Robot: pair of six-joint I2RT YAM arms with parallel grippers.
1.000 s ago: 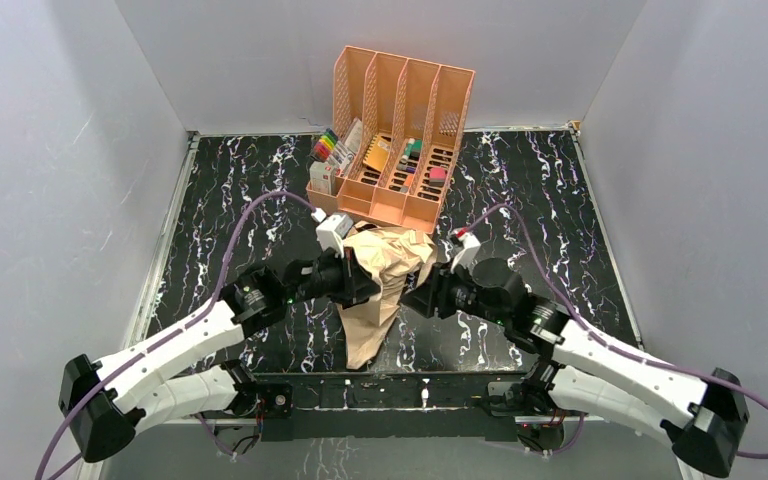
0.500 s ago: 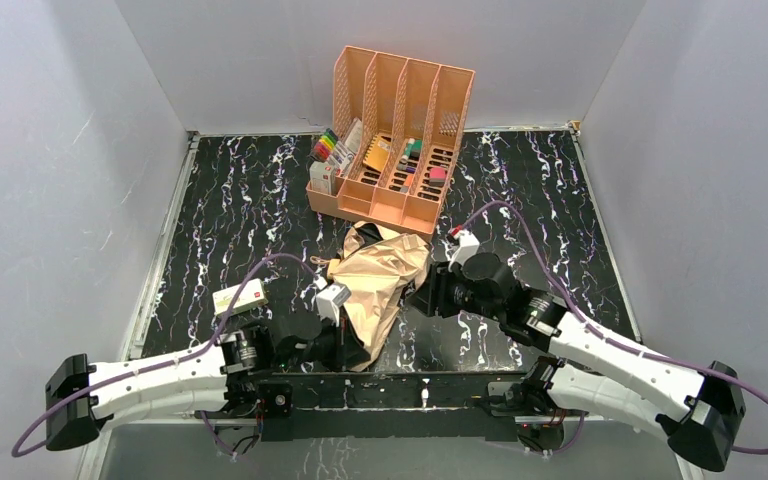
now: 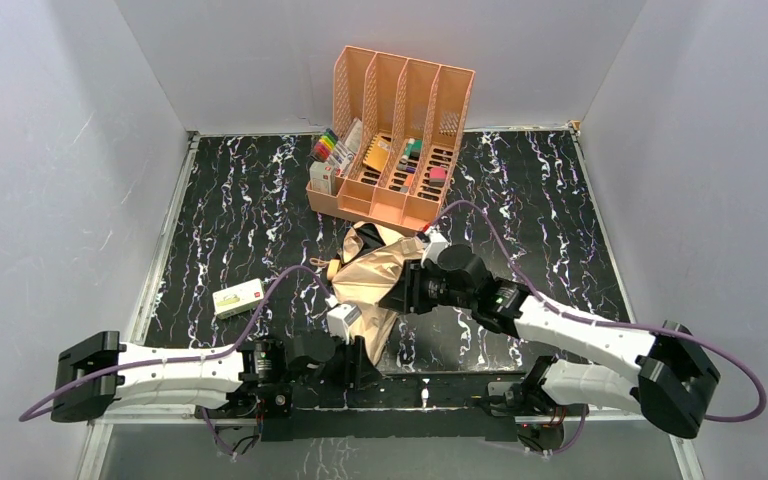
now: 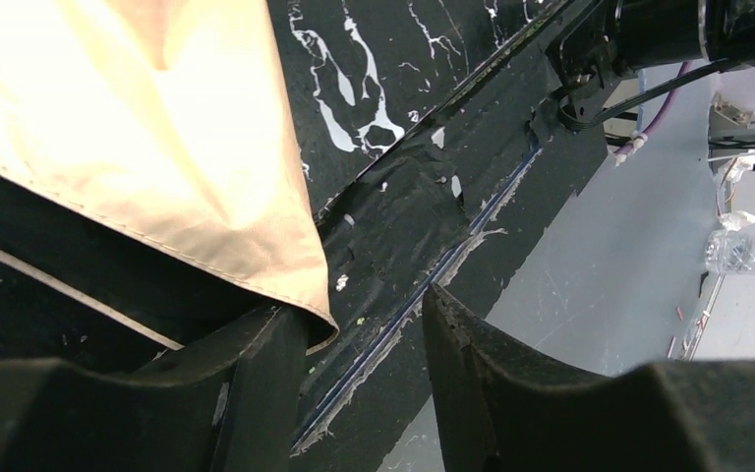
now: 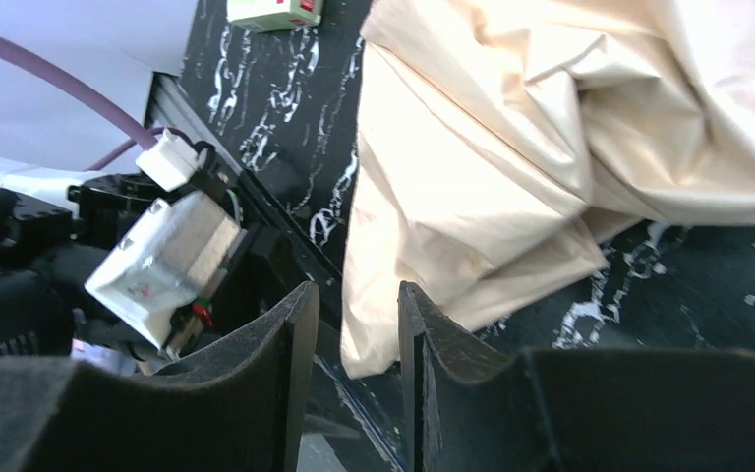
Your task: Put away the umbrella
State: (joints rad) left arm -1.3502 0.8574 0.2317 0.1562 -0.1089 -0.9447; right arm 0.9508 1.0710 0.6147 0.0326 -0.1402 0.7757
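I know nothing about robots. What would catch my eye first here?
A crumpled tan umbrella lies mid-table on the black marbled top, with the left arm at its near tip and the right arm at its right side. Behind it stands a peach file organizer stuffed with colourful bits.

One umbrella [image 3: 375, 280], one file organizer [image 3: 401, 80], one small box [image 3: 239, 298].

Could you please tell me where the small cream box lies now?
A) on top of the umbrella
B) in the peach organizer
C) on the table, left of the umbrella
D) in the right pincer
C: the small cream box lies flat on the marbled table, left of the tan umbrella and clear of it.
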